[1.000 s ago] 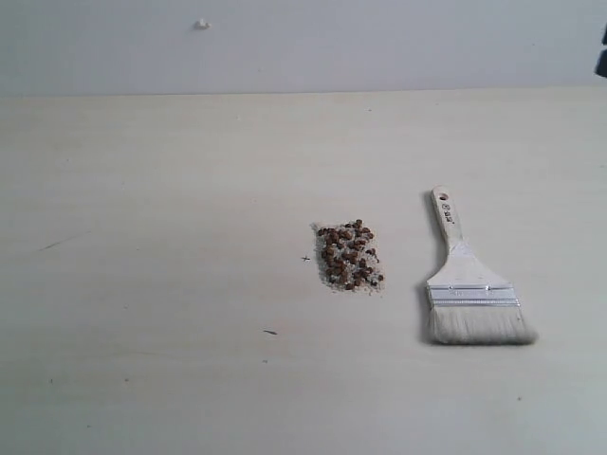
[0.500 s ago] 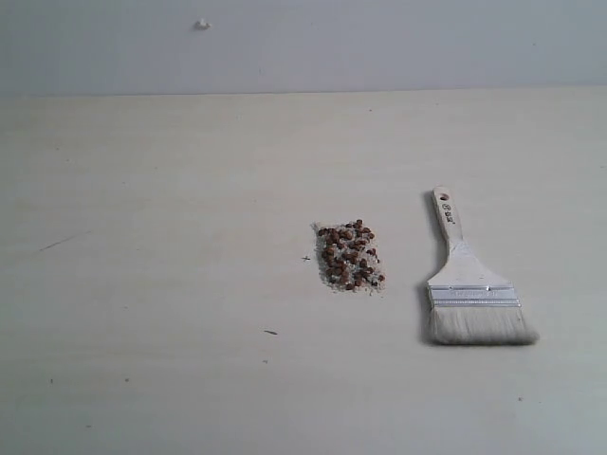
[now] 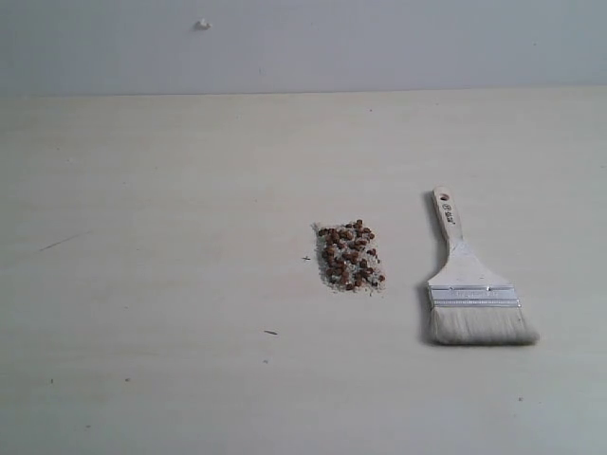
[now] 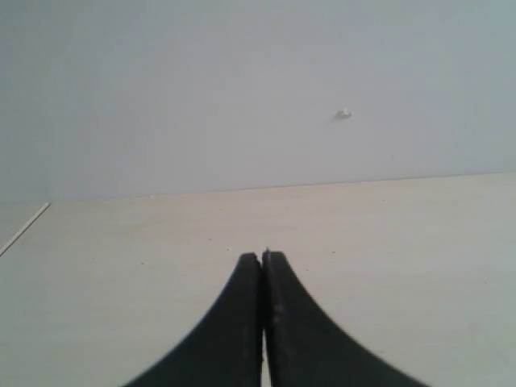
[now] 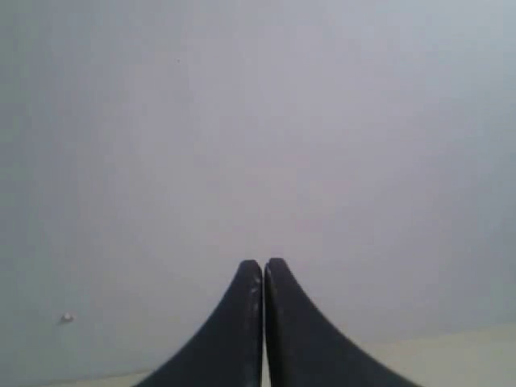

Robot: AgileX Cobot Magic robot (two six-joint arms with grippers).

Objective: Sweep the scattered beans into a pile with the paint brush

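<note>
Looking down, we have the paint brush point(image 3: 471, 284) lying flat and untouched, handle toward the wall, just right of the pile point(image 3: 350, 257). We judge it was set free there because the beans point(image 3: 341, 248) sit gathered in one tight clump. The left gripper point(image 4: 263, 258) and right gripper point(image 5: 264, 266) hang empty, jaws pressed together, both outside the exterior view. Around it all: a pale grey wall point(image 3: 379, 43), a light wooden table point(image 3: 171, 190), and one tiny white fleck point(image 3: 201, 24) up on the wall.

Pale surface point(image 3: 142, 190), grey wall point(image 3: 379, 43).
A white nub point(image 3: 202, 25) sits on the wall; a dark fleck point(image 3: 270, 333) marks the surface.
</note>
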